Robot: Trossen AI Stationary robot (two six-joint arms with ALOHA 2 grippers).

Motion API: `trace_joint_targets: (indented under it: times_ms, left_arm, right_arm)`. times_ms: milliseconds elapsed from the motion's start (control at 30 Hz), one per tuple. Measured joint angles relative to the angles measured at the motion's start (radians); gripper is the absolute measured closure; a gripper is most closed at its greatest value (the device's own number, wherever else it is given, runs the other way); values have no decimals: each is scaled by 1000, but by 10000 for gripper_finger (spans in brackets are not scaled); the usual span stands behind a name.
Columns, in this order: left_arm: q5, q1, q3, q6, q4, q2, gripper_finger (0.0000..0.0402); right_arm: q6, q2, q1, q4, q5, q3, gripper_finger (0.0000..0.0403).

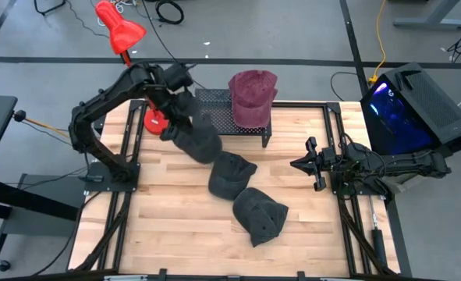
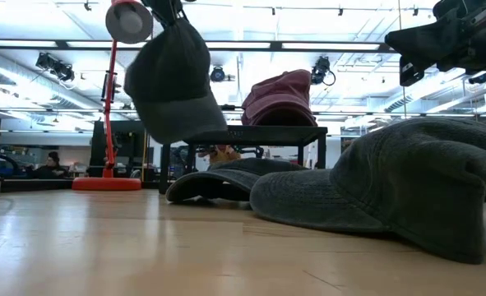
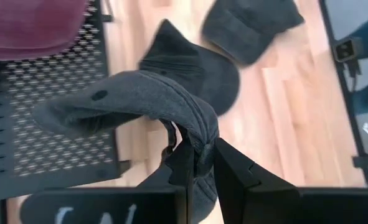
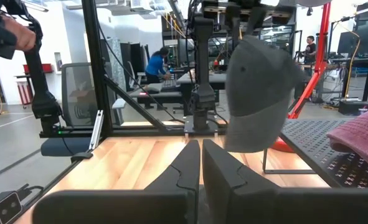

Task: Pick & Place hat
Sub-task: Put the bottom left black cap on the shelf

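My left gripper (image 1: 173, 108) is shut on a dark grey cap (image 1: 196, 140) and holds it in the air beside the near left end of the black mesh rack (image 1: 214, 109). A maroon hat (image 1: 253, 97) sits on top of that rack. Two more dark grey caps lie on the wooden table, one mid-table (image 1: 230, 173) and one nearer the front edge (image 1: 260, 215). In the low view the held cap (image 2: 173, 82) hangs well above the tabletop. My right gripper (image 1: 305, 164) waits shut at the table's right side, touching nothing. My left gripper (image 3: 199, 163) pinches a bunched fold of the cap's fabric at its edge (image 3: 199, 134) between the two fingers. The fingers come from above, slanting down. The cap is lifted clear of the table and hangs below the fingers, tilted, with its brim end lowest (image 2: 195, 123).
A red desk lamp (image 1: 121, 31) stands at the table's far left corner, its base (image 1: 154, 121) close behind the held cap. A lit computer case (image 1: 413, 109) sits past the right edge. Bare wood lies along the table's near left side (image 1: 168, 226).
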Motion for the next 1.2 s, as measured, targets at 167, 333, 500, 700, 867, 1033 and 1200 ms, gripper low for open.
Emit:
trace_joint_targets:
  times_ms: [167, 333, 500, 700, 867, 1033, 1200]
  left_arm:
    - [0, 47, 0, 45, 16, 0, 357]
    - [0, 85, 0, 120, 51, 0, 357]
    - [-22, 111, 0, 232, 96, 0, 357]
    - [-93, 143, 0, 268, 159, 4, 357]
    - [-104, 169, 0, 269, 204, 17, 357]
    - [-104, 191, -1, 289, 252, 44, 357]
    - [-103, 207, -1, 326, 280, 75, 357]
  right_arm:
    - [0, 0, 0, 0, 0, 0, 380]
    - [0, 0, 0, 0, 0, 0, 380]
    - [0, 0, 0, 0, 0, 0, 380]
    - [0, 0, 0, 0, 0, 0, 380]
    - [0, 0, 0, 0, 0, 0, 380]
    - [0, 0, 0, 0, 0, 0, 380]
    - [0, 0, 0, 0, 0, 0, 380]
